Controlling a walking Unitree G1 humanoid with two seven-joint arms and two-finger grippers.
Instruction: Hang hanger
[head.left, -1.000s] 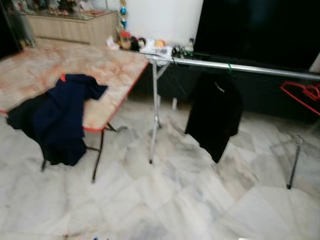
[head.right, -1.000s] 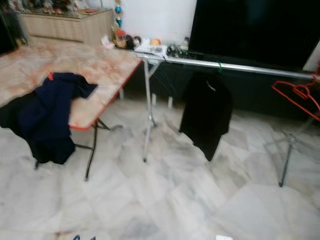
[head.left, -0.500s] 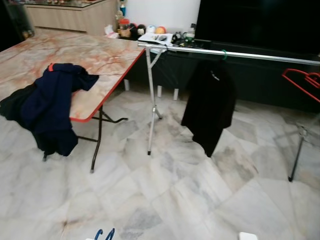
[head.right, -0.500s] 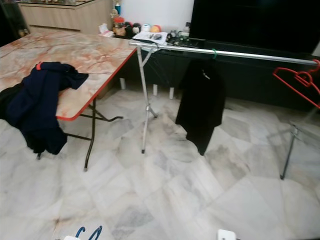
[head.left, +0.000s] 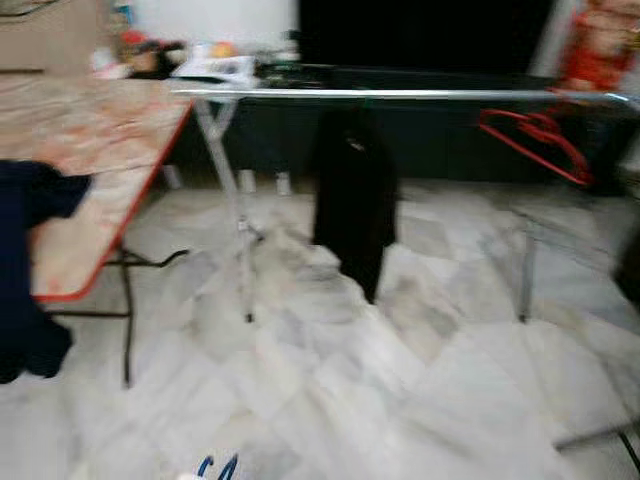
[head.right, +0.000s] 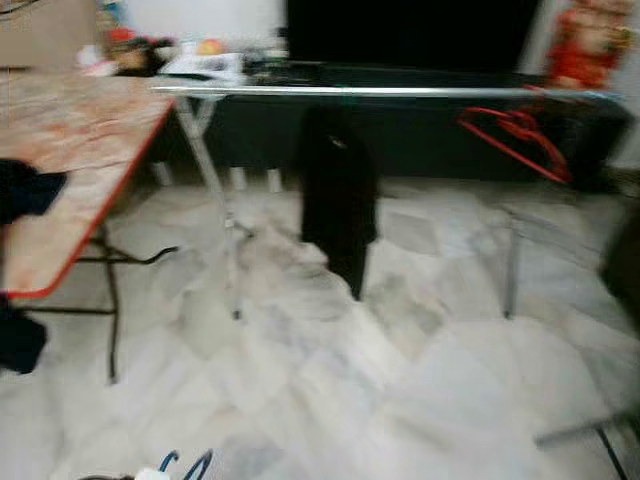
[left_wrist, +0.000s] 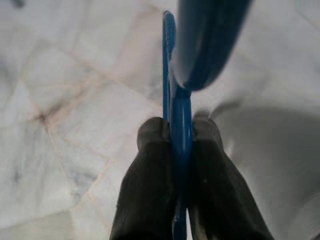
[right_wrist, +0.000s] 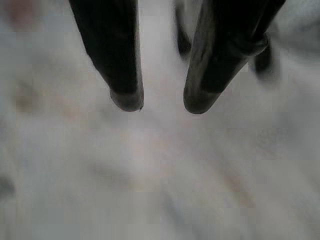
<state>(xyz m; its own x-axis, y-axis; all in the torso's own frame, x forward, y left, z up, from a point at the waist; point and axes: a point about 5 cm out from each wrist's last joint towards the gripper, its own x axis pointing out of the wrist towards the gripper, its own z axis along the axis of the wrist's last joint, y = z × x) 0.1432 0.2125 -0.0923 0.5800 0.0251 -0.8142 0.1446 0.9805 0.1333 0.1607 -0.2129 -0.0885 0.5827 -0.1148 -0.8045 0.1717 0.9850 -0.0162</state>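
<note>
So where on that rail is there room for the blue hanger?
Bare rail between the stand leg and black shirt, and between the shirt and red hangers. The left claw grips the blue hanger.

Glossy marble floor (head.left: 330, 400), shiny metal rail (head.left: 400, 94), smooth blue plastic hanger (left_wrist: 180, 120).

The blue hanger (left_wrist: 179, 120) is a thin plastic one, held upright and pinched between the two black fingers (left_wrist: 150, 165) of the left hand (left_wrist: 176, 131) above the marble floor. Its curved blue tips (head.left: 218, 466) poke up at the lower edge of the head view.
</note>
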